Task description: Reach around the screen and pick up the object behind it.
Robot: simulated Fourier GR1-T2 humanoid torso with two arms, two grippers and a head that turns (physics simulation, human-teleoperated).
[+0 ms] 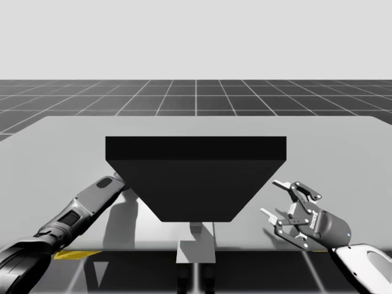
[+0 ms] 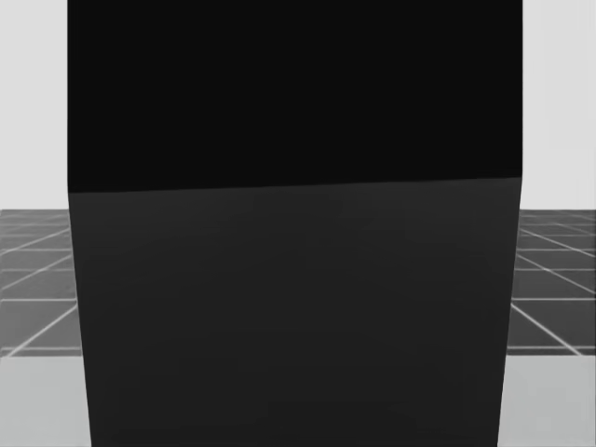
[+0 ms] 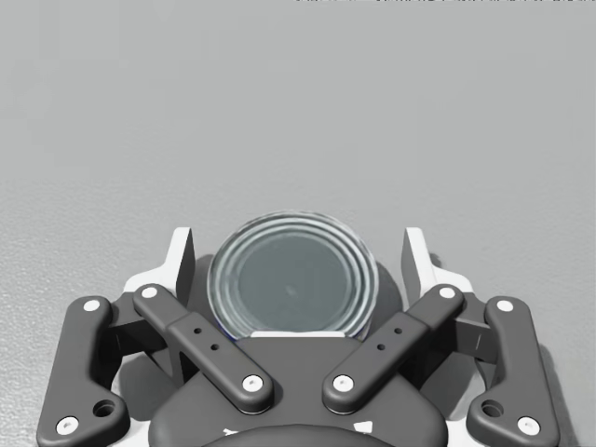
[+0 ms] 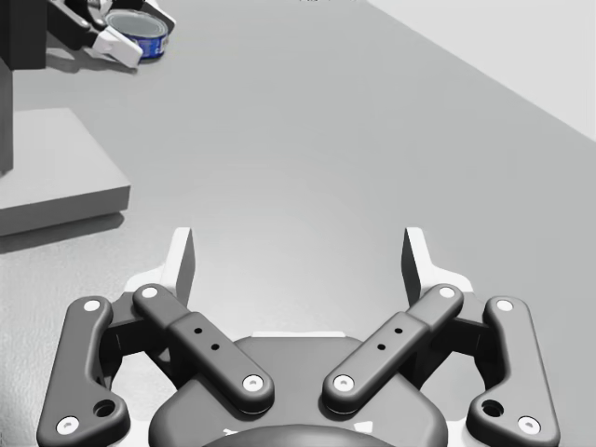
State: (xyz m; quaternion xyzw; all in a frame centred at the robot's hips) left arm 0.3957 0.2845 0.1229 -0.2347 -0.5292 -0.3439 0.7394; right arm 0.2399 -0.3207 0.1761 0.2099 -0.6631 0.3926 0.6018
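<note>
**Centre, Then Close on the Can**

Short blue can (image 3: pixel 293 284) upright on the table (image 1: pixel 61 141) behind the screen (image 1: pixel 196 171), near its left end. Left gripper (image 3: pixel 298 256) reached round that left end and poised directly over the can, fingers (image 3: pixel 182 265) spread wide with the can between them. Seemingly a thin gap on either side, so nothing gripped yet, though contact is hard to rule out from so steep an angle. Right gripper (image 1: pixel 272 199) in front of the screen, off its right end, wide open and holding nothing.

Judged as the closing step of the grasp. Keep the wrist centred over the can for even contact on both sides. Avoid an off-centre squeeze, likely to shove a light can sideways across the smooth table. Sink low enough to catch the wall below the rim rather than pinch the lid edge. Close slowly and stop at firm contact. Lift straight up before drawing back round the screen's left end, forearm held clear of that edge. Leave the right arm parked off the screen's right end.
</note>
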